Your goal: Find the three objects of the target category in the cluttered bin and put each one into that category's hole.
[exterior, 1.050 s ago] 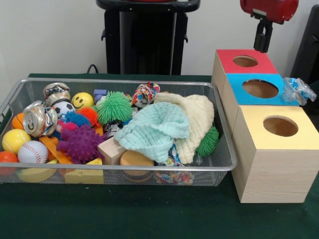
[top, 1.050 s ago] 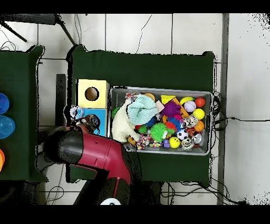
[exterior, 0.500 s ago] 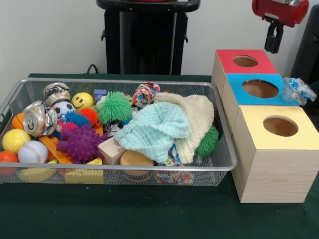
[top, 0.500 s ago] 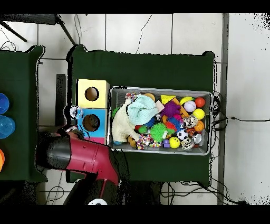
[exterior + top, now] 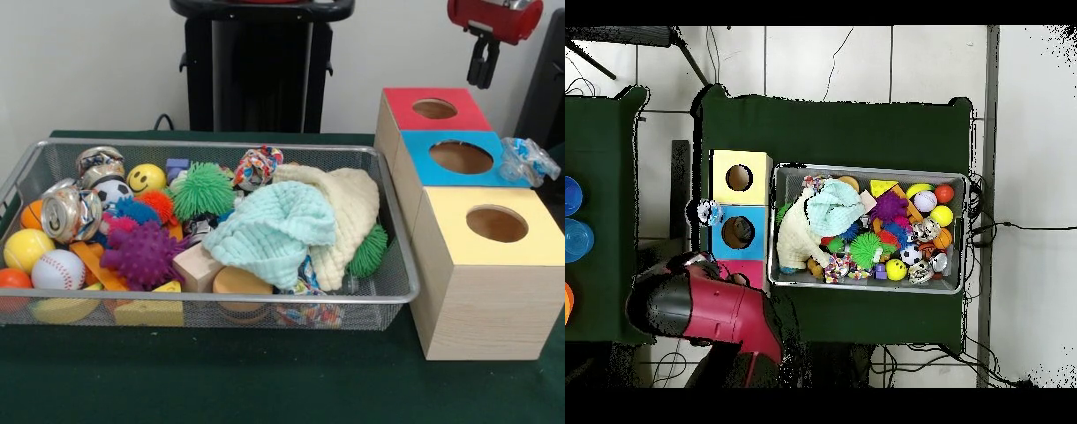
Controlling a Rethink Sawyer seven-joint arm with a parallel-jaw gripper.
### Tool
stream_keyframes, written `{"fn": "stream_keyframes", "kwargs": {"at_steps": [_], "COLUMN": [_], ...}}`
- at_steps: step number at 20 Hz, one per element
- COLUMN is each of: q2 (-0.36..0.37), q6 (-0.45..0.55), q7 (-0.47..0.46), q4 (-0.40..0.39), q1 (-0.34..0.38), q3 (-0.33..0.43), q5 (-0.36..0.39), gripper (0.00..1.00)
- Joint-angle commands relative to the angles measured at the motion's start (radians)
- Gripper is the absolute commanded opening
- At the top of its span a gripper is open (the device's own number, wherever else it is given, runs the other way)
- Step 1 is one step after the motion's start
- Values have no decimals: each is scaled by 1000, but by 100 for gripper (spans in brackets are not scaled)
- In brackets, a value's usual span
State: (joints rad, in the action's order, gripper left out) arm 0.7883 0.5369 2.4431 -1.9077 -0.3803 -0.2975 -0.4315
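The wire bin [image 5: 212, 144] holds a jumble: crushed cans [image 5: 71, 212], balls such as a baseball [image 5: 57, 269], spiky toys [image 5: 141, 253], wood blocks [image 5: 196, 265], a mint cloth [image 5: 269, 230] and a cream cloth [image 5: 349, 212]. Right of it stand three boxes with holes: red [image 5: 406, 113], blue [image 5: 422, 170], yellow [image 5: 530, 252]. A crumpled clear-and-blue wrapper [image 5: 527, 162] lies beside the blue box. My gripper [image 5: 482, 71] hangs high behind the red box, closed and empty. In the overhead view the red arm [image 5: 700, 305] hides it.
A black stand [image 5: 256, 66] rises behind the bin. In the overhead view the bin [image 5: 870, 170] sits right of the boxes, the wrapper [image 5: 709, 212] at their left, and a second green table [image 5: 600, 210] with blue items stands further left.
The gripper shifted slightly right, still near the red box. In the overhead view the arm drew back down and left, uncovering the blue and red boxes.
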Motion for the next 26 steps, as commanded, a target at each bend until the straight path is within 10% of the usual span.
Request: {"fn": "stream_keyframes", "kwargs": {"at_steps": [1, 26], "q2": [-16, -152], "q6": [-103, -36], "q7": [134, 261], "q4": [-81, 102], "q1": [-10, -147], "q3": [96, 34], "q5": [-1, -64], "gripper": [0, 0]}}
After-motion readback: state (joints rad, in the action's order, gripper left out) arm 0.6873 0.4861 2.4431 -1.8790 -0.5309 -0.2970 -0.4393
